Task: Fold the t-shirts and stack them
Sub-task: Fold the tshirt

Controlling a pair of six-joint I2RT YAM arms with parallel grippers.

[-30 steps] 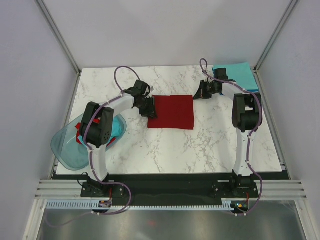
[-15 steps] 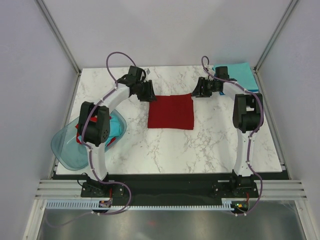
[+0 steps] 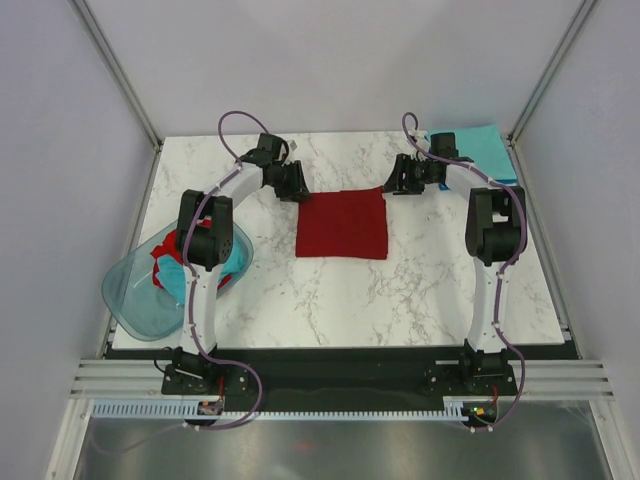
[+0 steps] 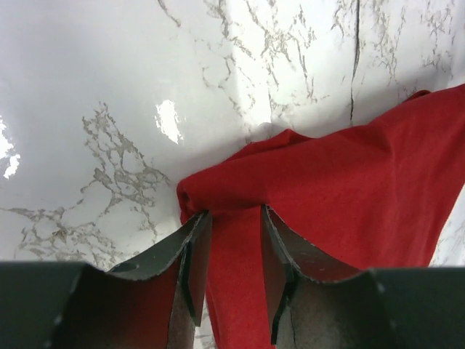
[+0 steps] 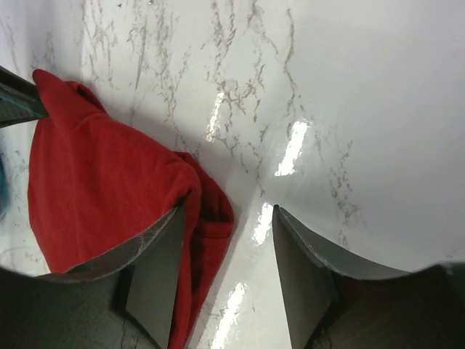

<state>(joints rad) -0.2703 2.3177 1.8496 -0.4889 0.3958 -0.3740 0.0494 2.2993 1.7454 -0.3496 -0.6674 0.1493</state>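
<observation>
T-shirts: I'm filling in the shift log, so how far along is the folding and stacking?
Done: a folded teal t-shirt sits at the far right corner, and the red t-shirt lies folded mid-table. In hand: the left claw straddles one far corner, grip unclear; the right claw stands open at the other. Left: stacking it, plus the shirts in the basin.

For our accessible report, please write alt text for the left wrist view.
The left gripper, jaws apart, hangs over the bunched corner of a dark red t-shirt lying on a white marble table.
</observation>
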